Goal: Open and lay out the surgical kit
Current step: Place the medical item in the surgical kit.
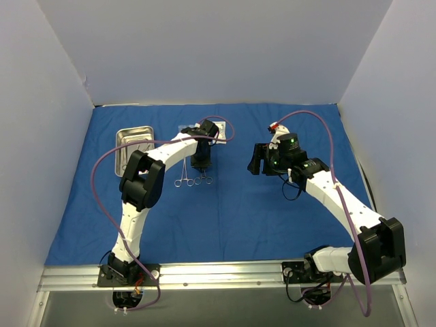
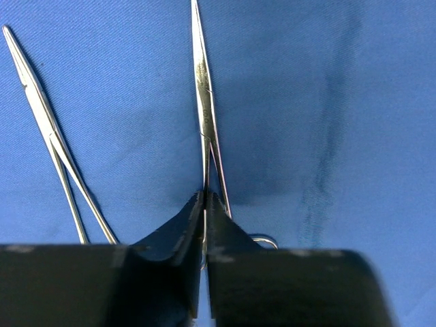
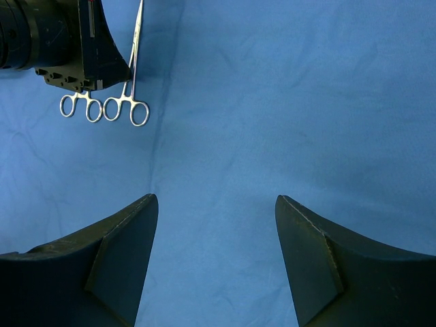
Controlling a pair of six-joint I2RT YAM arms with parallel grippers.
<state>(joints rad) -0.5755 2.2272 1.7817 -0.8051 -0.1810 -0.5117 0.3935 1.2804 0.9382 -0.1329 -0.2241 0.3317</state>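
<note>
— Left gripper (image 2: 206,199), what's it holding?
— Pinching one silver scissor-like instrument (image 2: 203,102) by its shank, low over the blue cloth (image 1: 272,218), beside a second instrument (image 2: 48,129) lying flat; I'd guess it's lining them up. Right gripper (image 3: 216,199) hangs spread, empty.

Arms: we see white shells on the left arm (image 1: 129,228) and right arm (image 1: 344,204), with bulky black joint housings.
Cables: we note a mauve cable (image 1: 102,170) looping along each arm.
Hands: we find the left hand (image 1: 201,162) and right hand (image 1: 255,163) black, with dark wedge-shaped fingers (image 3: 129,266).
Light: we spot a small green light (image 1: 291,142) on the right wrist.
Bases: we see black mounts (image 1: 119,271) with thin wires.
</note>
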